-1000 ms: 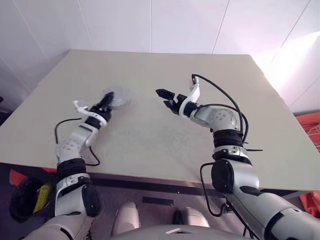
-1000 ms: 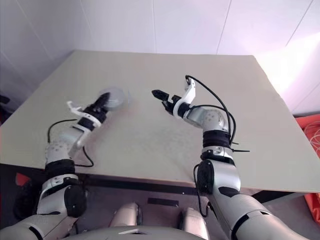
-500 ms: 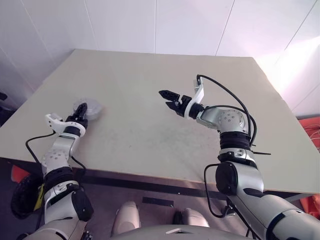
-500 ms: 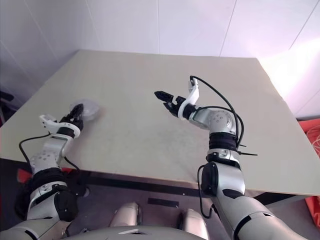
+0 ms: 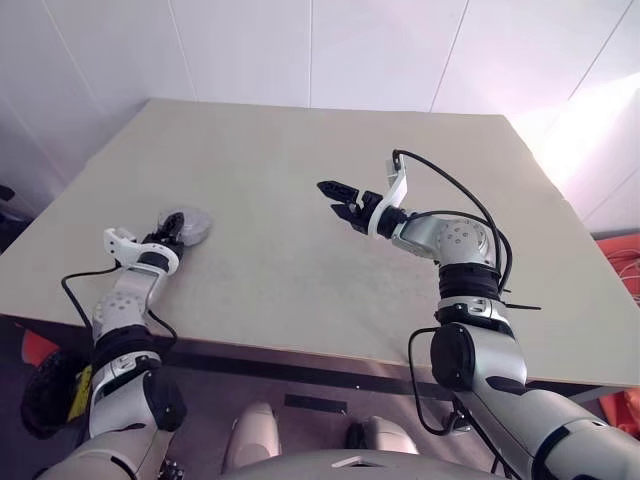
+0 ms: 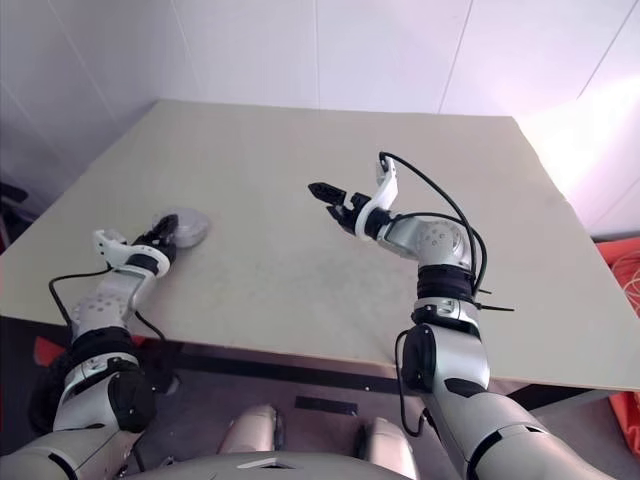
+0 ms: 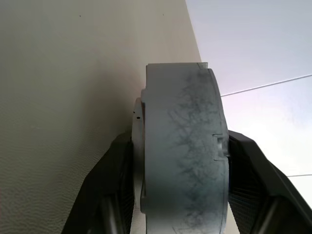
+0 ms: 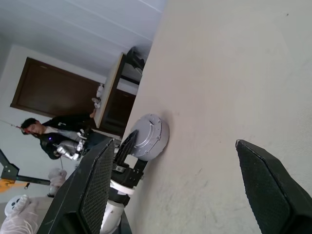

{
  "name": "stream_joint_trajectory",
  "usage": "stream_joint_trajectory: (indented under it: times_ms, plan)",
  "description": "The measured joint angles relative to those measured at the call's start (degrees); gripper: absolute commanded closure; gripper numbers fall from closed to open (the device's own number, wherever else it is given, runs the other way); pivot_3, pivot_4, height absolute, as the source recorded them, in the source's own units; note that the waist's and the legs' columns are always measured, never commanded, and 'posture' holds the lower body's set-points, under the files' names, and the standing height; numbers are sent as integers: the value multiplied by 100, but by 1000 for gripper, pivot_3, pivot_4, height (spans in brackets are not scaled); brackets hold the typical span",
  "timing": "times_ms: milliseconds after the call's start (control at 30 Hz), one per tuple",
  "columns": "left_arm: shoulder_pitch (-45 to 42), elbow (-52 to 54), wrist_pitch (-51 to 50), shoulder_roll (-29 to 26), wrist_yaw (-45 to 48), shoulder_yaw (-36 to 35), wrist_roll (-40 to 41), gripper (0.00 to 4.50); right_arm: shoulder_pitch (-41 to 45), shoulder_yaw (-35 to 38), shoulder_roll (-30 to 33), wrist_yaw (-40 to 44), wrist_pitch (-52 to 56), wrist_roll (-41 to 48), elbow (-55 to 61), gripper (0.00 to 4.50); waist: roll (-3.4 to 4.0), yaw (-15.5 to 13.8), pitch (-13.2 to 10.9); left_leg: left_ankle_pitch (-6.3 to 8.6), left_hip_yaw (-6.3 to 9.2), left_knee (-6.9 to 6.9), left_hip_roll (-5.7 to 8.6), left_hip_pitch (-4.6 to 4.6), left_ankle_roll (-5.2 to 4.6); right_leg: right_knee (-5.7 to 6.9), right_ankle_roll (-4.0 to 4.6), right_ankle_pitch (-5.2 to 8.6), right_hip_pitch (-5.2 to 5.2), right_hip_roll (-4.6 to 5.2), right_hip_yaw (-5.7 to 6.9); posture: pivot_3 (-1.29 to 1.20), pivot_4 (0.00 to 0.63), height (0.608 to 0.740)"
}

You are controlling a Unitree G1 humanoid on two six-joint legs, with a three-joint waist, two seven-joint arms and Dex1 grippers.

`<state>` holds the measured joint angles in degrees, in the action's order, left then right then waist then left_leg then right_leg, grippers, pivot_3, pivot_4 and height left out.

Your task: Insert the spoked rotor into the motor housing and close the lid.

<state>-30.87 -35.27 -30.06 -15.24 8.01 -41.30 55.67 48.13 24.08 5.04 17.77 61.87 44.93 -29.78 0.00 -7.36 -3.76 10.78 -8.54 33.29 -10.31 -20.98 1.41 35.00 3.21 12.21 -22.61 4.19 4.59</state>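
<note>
closed motor housing held above the table, task looks nearly finished

a beige table [image 5: 300, 230] seen from above the robot's 2 arms. near its left edge is the motor housing [image 5: 187, 225], a round grey metal case, held just above the tabletop with the lid [image 8: 147, 132] shut over it. the spoked rotor cannot be seen, so it is probably sealed inside. the left gripper [image 5: 171, 232] has 1 black finger on each side of the housing; in the left wrist view the fingers [image 7: 112, 170] sit close against it and still grip it. the right gripper [image 5: 334, 195] hovers above the middle of the table, spread wide and holding nothing. judging by this, only lowering the housing, releasing and drawing back remains.
</note>
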Motion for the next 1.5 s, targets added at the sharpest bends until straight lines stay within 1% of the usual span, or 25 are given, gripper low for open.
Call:
stream_joint_trajectory:
  times_ms: [133,167,300,367,433,533,633,733,800,900,933,967,1033,1167,1300,1400,1500]
  plan:
    - [-44,-74,338,-35,-21,-23,-142,122,-1,0,7,-1,-23,-2,0,0,0,15,0,0,0,-1,0,-1,0,0,1,0,-2,0,0,0,0,740]
    - [-126,-148,546,-52,-110,-18,-263,52,-1,-12,5,2,-29,-2,0,0,0,18,0,0,0,-2,0,1,0,0,1,0,-1,-1,0,0,0,740]
    - [-366,-630,1318,-229,-630,13,-726,52,-1,-17,11,15,-60,-20,-27,0,-1,70,3,0,-3,-4,-1,17,0,2,-2,0,11,-1,-4,0,0,740]
    - [-461,-953,1774,-391,-985,70,-1055,52,0,-24,12,34,-62,-26,-45,0,1,196,5,0,-9,-18,-2,57,1,0,-33,20,45,-2,-8,0,0,740]
    - [-483,-1263,2145,-590,-1356,121,-1377,52,0,-24,37,64,-62,-29,-49,0,4,321,9,-1,-19,-30,-6,98,5,0,-31,24,67,-5,-14,0,0,740]
    - [-441,-1576,2615,-854,-1870,194,-1817,52,-1,-21,104,92,-62,-35,-49,0,9,486,17,-3,-21,-32,-25,107,10,0,-24,29,67,-23,-18,0,0,740]
    - [-343,-1691,2968,-951,-2144,348,-2247,52,-20,-120,178,234,-155,-112,-29,0,10,511,18,-4,-20,-31,-40,101,11,0,-13,31,60,-40,-17,0,0,740]
    - [-232,-1723,3229,-969,-2176,575,-2637,52,-268,-552,239,625,-637,-412,233,0,6,413,18,-4,-8,-29,-45,88,11,-1,5,26,42,-47,-11,0,0,740]
    - [-228,-1699,3298,-970,-1914,825,-2865,52,-531,-998,332,987,-1124,-752,461,0,1,271,17,-3,-6,-24,-44,71,9,-3,26,13,35,-46,-8,0,0,740]
    - [-232,-1278,3411,-968,-997,1477,-3235,52,-999,-1919,778,1759,-1971,-1443,849,0,-18,12,12,0,-3,-15,-42,51,4,-13,28,12,36,-39,0,0,0,740]
    - [-228,-955,3441,-968,-534,1776,-3361,52,-1172,-2243,1016,2108,-2344,-1711,964,0,-20,-76,13,2,-2,-6,-37,43,1,-12,29,11,36,-30,3,0,0,740]
    - [-230,-725,3451,-968,-263,1958,-3428,52,-1263,-2398,1144,2306,-2596,-1883,1000,0,-20,-130,12,4,-4,-2,-30,41,-3,-12,33,12,36,-23,3,0,0,740]
    - [-202,-74,3364,-965,433,2399,-3499,52,-1511,-2738,1545,2838,-3322,-2293,1083,0,-20,-174,12,6,-4,2,-8,40,-6,-9,36,14,39,1,3,0,0,740]
    - [1,1166,2722,-939,1668,3164,-3414,52,-1805,-2735,2145,3548,-4211,-2524,1089,0,-20,-128,12,13,-12,9,11,54,-21,-8,25,7,48,18,-10,0,0,740]
    - [315,2011,1850,-807,2598,3765,-3180,52,-1899,-2597,2572,4067,-4560,-2525,1117,0,-19,-17,12,14,-17,6,-4,76,-23,3,38,11,52,4,-11,0,0,740]
    - [571,2372,1444,-806,3091,4168,-3162,52,-2044,-2563,2930,4328,-4591,-2556,1119,0,-15,20,11,17,-19,5,-4,77,-30,6,45,14,51,2,-11,0,0,740]
    - [687,2465,1193,-724,3327,4397,-3176,52,-2054,-2494,3025,4337,-4599,-2599,1119,0,-15,38,11,19,-19,6,-6,79,-36,6,45,15,51,0,-10,0,0,740]
